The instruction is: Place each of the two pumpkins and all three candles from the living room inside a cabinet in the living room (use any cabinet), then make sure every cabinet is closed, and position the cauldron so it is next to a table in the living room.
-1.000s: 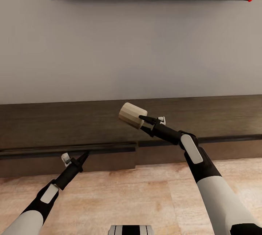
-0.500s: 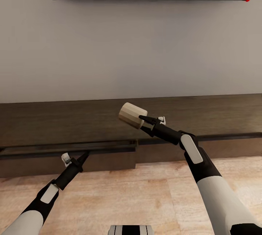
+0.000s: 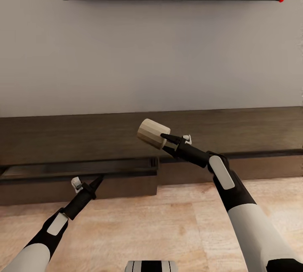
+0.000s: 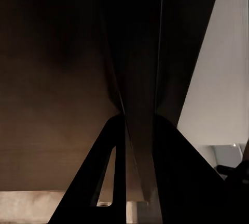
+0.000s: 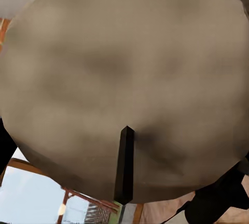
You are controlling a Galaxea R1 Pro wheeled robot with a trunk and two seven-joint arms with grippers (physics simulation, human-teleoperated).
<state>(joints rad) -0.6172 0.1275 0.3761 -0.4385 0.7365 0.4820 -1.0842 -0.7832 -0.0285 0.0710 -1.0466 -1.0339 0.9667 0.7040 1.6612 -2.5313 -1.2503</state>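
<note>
The right fingers (image 3: pixel 165 141) are clamped on a candle (image 3: pixel 153 133), a stubby pale cylinder held tipped on its side above the top of the cabinet (image 3: pixel 235 131). Its long axis runs straight out from the fingers toward the wall, with the wick end facing back toward the wrist. In the right wrist view the candle's pale top (image 5: pixel 129 83) sits right against the camera, the dark wick (image 5: pixel 124 164) standing out from it.

The left fingers (image 3: pixel 97 180) reach down at the front edge of the drawer (image 3: pixel 84 172) on the left half of the cabinet. In the left wrist view they look pressed together around the thin top lip of the drawer front (image 4: pixel 136 130), so I judge them closed on that edge, though the dark render makes the contact hard to confirm.

What the next move turns on is this: the drawer's opening shows as a narrow dark gap lying below and to the left of the candle, between the two sets of fingers. The right arm carries the candle and is the one to deliver it. The gap looks too slim for the candle as it lies now. The drawer probably needs to come out further before the candle can drop in, down and leftward from where the right fingers hold it.
</note>
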